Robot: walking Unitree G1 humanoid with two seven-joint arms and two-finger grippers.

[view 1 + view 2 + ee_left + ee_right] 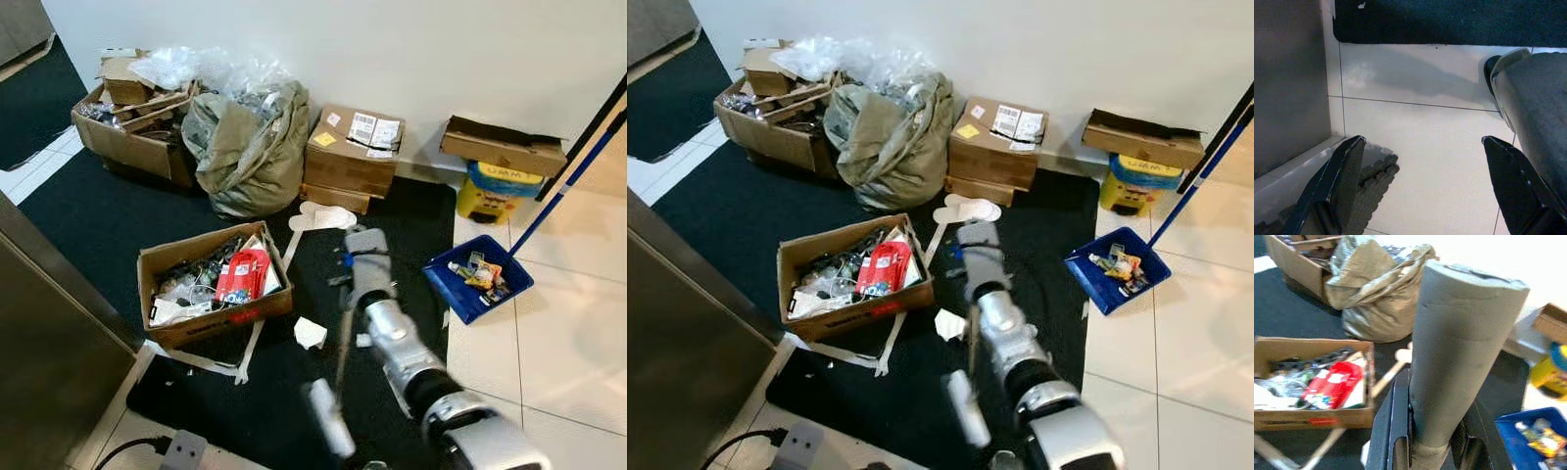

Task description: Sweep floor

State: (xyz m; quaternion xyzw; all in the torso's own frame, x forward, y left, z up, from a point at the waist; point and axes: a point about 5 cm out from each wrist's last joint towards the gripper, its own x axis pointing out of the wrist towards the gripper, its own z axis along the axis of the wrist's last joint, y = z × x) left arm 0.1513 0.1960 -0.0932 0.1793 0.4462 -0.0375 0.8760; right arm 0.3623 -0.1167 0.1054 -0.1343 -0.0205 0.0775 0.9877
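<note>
Gripping a grey handle [1459,352], the right pincer [1432,440] is clamped above the dark mat [88,225]. Left pincer [1425,186] hangs wide open, holding nothing, over the tile floor [1420,147].

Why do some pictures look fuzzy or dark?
Head views: sharp on the blue dustpan, blurred on the near right arm. Left wrist view: dim, the left hand casting shadow on tiles. Right wrist view: soft throughout, right hand gripping the grey handle.

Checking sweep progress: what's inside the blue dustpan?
The blue dustpan holds a small pile of colourful wrappers and scraps toward its back. Whatever lies beneath that pile is covered. The right gripper grips a grey foam handle.
</note>
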